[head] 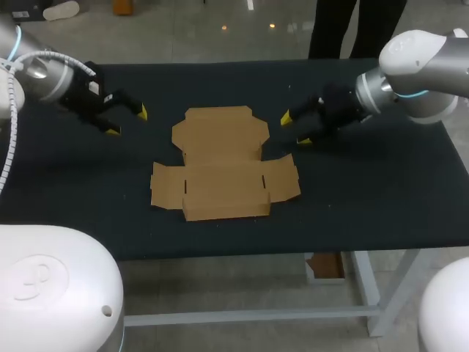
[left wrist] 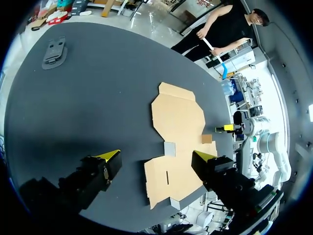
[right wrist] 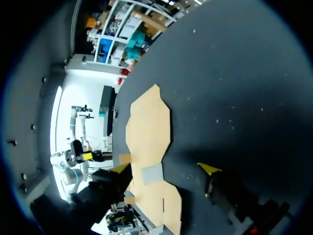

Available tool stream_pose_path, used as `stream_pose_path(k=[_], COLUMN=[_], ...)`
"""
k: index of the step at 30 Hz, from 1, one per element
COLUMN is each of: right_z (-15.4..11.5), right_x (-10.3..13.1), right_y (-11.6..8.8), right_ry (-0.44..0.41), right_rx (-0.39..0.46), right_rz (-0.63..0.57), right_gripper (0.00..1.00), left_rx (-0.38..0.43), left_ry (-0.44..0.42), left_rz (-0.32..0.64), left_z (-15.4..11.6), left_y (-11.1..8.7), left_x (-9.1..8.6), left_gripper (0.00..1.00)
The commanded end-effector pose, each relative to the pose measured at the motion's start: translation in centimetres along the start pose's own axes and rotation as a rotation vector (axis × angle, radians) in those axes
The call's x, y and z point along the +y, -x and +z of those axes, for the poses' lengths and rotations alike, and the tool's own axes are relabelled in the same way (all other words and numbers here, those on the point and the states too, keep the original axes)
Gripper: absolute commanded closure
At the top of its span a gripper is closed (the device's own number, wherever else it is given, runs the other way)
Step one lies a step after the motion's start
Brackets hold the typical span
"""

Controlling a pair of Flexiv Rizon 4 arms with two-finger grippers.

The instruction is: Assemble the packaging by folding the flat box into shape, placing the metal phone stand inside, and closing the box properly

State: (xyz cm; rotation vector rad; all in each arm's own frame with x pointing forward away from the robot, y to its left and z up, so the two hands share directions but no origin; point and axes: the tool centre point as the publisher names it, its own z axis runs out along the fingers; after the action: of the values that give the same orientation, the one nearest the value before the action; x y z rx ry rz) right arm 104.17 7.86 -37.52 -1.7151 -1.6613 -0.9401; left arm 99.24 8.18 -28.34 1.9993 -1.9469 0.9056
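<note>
flat box [left wrist: 178, 117] on table [left wrist: 93, 98], end effector [left wrist: 156, 154] fingers spread

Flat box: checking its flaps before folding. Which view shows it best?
Head view: the whole box lies unhidden, every flap showing. Both wrist views show it slanted, with fingers covering part of it.

Glossy white-grey shells on left arm [head: 44, 77] and right arm [head: 421, 66]; black, yellow-tipped left end effector [head: 127, 122] and right end effector [head: 294, 128]; white ribbed cable [head: 9, 139] along left arm.
</note>
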Motion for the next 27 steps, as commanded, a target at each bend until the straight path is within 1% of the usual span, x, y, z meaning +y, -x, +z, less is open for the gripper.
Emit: stream_pose_path(k=[1,4,16,22,27], right_z=[1.7,2.5,4.5,5.7,6.7], right_x=[0.8,1.2,3.1,4.3,4.7], right_y=[0.6,0.7,0.8,1.4,1.1], right_ry=[-0.018,-0.023,0.026,0.034,0.032], right_rx=[0.026,0.026,0.044,0.062,0.073], right_rz=[0.000,0.005,0.018,0.036,0.039], right_gripper=[0.55,0.54,0.53,0.55,0.56], left_rx=[0.000,0.000,0.010,0.018,0.020], left_ry=[0.001,-0.003,-0.013,-0.010,-0.011], left_rz=[-0.001,-0.003,0.001,0.008,0.011], left_z=[-0.1,-0.3,-0.7,-0.6,-0.5], left_y=[0.2,0.4,0.7,0.6,0.6], left_x=[0.2,0.3,0.6,0.5,0.5], left_gripper=[0.00,0.00,0.00,0.00,0.00])
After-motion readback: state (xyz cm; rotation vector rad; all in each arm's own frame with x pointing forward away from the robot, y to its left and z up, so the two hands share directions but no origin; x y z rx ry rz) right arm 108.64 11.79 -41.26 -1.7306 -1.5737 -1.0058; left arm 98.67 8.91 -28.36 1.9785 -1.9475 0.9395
